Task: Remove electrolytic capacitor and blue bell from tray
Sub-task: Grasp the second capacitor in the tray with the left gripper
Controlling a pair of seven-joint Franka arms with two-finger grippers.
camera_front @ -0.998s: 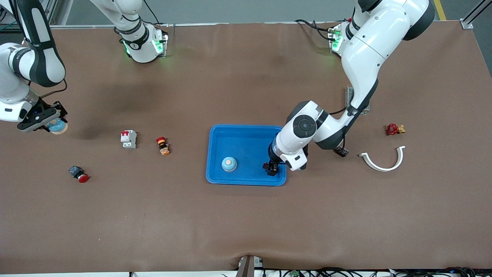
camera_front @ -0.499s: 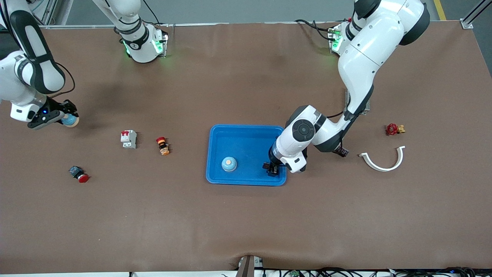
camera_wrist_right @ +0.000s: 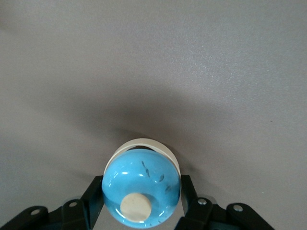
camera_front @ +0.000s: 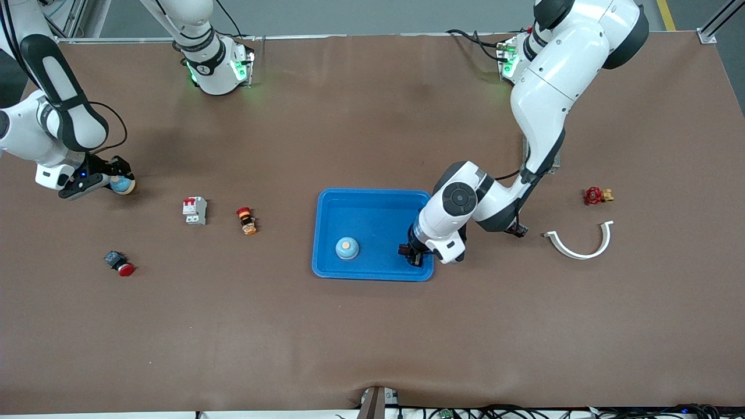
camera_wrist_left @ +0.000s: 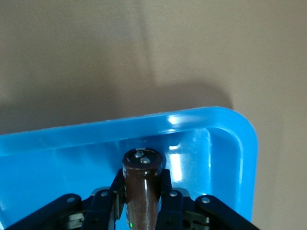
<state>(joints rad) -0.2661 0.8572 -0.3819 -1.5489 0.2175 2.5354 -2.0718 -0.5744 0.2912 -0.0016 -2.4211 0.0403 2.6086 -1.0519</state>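
Note:
My left gripper is shut on a dark brown capacitor, held upright low inside the blue tray, in the corner nearest the front camera at the left arm's end. In the left wrist view my left gripper grips it over the tray's floor. My right gripper is shut on a blue bell with a cream button, over the bare table at the right arm's end. The bell fills my right gripper. A second blue bell sits in the tray.
A white-and-red circuit breaker and a red-and-orange button switch lie between the held bell and the tray, and a red push button lies nearer the front camera than the held bell. A red valve and a white curved clip lie at the left arm's end.
My right gripper has lowered the bell toward the table and a little toward the tray. My left gripper has come down slightly in the tray's corner and closed on the capacitor.

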